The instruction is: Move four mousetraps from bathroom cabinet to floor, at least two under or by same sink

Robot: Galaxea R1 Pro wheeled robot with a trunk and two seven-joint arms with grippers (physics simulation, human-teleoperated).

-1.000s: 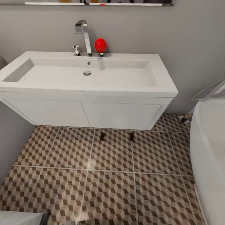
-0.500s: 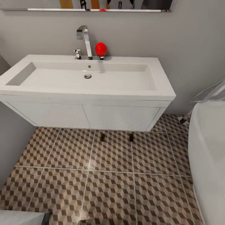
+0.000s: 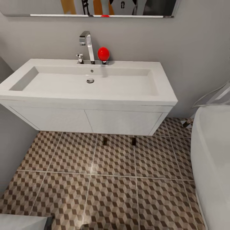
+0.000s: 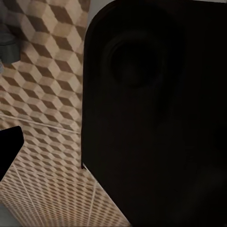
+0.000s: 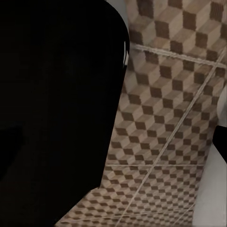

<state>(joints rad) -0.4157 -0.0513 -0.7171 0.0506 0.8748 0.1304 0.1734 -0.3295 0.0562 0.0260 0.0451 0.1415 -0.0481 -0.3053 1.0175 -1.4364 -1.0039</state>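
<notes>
Two mousetraps lie on the cube-patterned bathroom floor [image 3: 111, 188] at the foot of the white vanity, one [image 3: 104, 141] to the left and one [image 3: 134, 141] to the right, partly under its front edge. Above them is the wide white sink [image 3: 92, 81] with its chrome tap [image 3: 86, 44]. The cabinet is out of view. In the left wrist view a black shape that may be a fingertip [image 4: 9, 149] pokes in over the tiles; a similar dark tip [image 5: 222, 142] shows in the right wrist view. A large black body blocks most of both wrist views.
A red ball [image 3: 103, 53] sits on the sink's back ledge by the tap. A mirror [image 3: 95, 8] hangs above. The white bathtub [image 3: 212, 166] stands at the right, and a grey wall [image 3: 12, 150] closes the left. A pale object shows at the bottom left.
The whole head view has slid downward, so more of the mirror shows at the top. That is camera motion. The mousetraps and sink have not moved.
</notes>
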